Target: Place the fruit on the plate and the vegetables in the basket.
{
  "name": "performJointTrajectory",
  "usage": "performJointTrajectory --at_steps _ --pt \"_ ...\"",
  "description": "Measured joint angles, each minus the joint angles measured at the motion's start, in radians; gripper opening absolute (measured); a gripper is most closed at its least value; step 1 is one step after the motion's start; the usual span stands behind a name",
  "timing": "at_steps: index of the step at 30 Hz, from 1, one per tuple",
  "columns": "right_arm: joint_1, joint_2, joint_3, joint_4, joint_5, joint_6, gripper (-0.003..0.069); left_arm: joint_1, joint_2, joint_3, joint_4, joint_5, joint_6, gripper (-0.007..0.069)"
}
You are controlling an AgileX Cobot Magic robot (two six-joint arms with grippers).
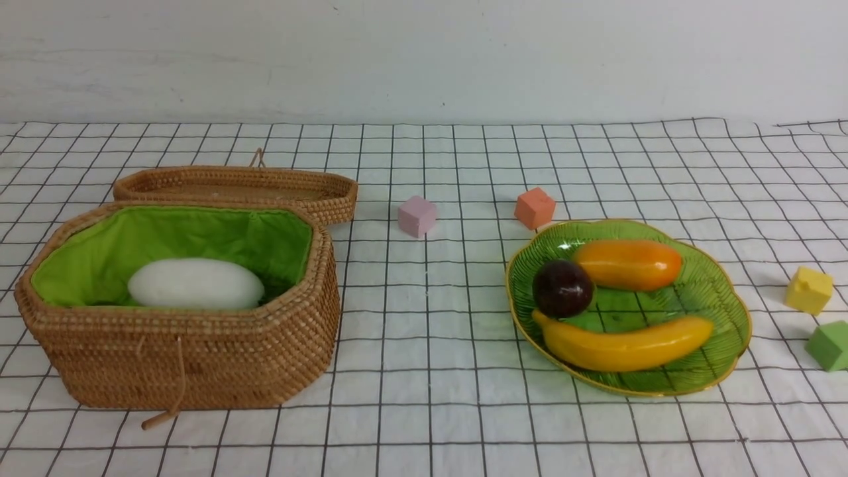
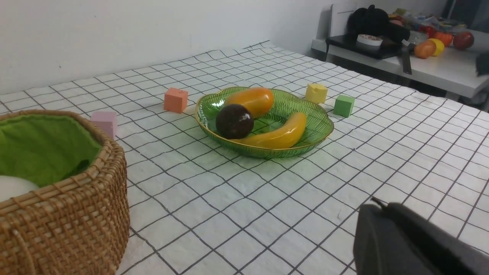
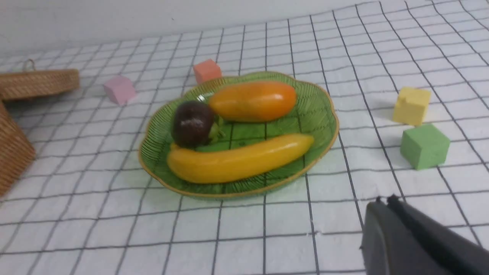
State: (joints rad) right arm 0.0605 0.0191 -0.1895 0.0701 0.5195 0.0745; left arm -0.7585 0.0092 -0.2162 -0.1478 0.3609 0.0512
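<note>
Checked cloth is covering your desk (image 1: 424, 371) — banana (image 1: 623, 344), mangosteen (image 1: 563, 288) and mango (image 1: 628, 264) are lying sorted on the plate (image 1: 729, 331), radish (image 1: 195, 283) in the basket (image 1: 199, 364). Both claws — left claw (image 2: 376, 202), right claw (image 3: 384, 200) — are sitting pressed together, gripping nothing.

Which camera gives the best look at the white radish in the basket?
The front view: the white radish lies nearly whole inside the basket. The left wrist view catches only a sliver behind the rim. The right wrist view shows only the basket's outer wall, no radish.

Plain white wall (image 1: 424, 59) behind checked tablecloth (image 1: 424, 424); cluttered side table (image 2: 420, 65)
</note>
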Motion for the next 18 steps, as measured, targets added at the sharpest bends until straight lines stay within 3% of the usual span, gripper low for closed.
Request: performJointTrajectory --at_steps 5,18 --pt "-0.027 -0.028 0.199 -0.002 -0.118 0.004 -0.0008 0.0 0.001 0.0 0.0 0.001 0.0 -0.0013" --pt "-0.027 -0.03 0.202 0.004 -0.13 0.009 -0.0008 0.0 0.002 0.0 0.001 0.003 0.0 -0.0011"
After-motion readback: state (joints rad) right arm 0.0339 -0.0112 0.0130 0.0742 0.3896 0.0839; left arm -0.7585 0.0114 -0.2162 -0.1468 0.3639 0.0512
